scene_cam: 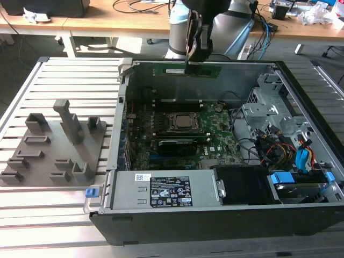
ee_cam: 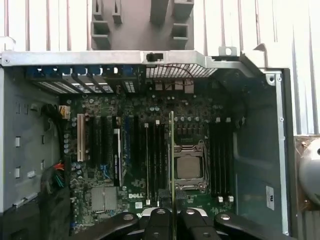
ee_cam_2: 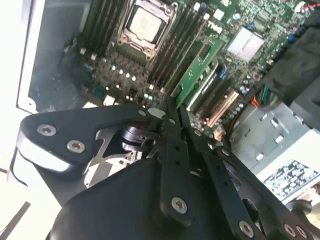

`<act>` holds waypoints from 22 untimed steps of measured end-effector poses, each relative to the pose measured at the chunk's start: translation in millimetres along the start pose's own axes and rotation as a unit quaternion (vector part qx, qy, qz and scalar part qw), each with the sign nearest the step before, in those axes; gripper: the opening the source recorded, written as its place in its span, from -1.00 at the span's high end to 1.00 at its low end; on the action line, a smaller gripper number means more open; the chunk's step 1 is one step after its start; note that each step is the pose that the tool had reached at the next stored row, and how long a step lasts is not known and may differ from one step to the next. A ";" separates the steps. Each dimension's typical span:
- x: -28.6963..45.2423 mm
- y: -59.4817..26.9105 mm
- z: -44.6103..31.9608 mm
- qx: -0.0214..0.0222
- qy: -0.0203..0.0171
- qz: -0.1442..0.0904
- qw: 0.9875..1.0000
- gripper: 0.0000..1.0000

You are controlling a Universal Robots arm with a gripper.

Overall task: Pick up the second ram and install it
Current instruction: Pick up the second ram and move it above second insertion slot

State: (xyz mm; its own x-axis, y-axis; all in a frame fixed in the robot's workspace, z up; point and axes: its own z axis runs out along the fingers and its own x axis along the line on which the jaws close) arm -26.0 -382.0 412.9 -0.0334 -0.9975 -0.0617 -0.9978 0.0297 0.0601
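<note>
The second ram (scene_cam: pixel 185 70), a long thin green stick with a white label, hangs level above the far side of the open computer case. My gripper (scene_cam: pixel 194 58) is shut on its upper edge. In the first wrist view the second ram (ee_cam: pixel 172 160) appears edge-on as a thin line running out from my gripper (ee_cam: pixel 172 222), over the slots just beside the CPU socket (ee_cam: pixel 189 166). In the second wrist view the second ram (ee_cam_2: pixel 197 70) extends from my gripper (ee_cam_2: pixel 172 117) above the motherboard (ee_cam_2: pixel 240 45). It sits apart from the board and touches no slot.
The grey holder tray (scene_cam: pixel 54 145) lies on the slatted table at the exterior view's left. The power supply (scene_cam: pixel 161 191) with its label is nearest the camera. Drive cages and bundled cables (scene_cam: pixel 285 150) fill the case's right side. The CPU socket (scene_cam: pixel 180 122) sits mid-board.
</note>
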 end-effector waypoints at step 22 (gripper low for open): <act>2.6 -21.7 76.7 -0.001 0.001 0.000 1.000 0.73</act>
State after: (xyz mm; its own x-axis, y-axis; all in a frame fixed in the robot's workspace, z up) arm -9.0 -380.3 335.0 -0.0334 -0.9977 -0.0597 -0.9976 0.0297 0.0618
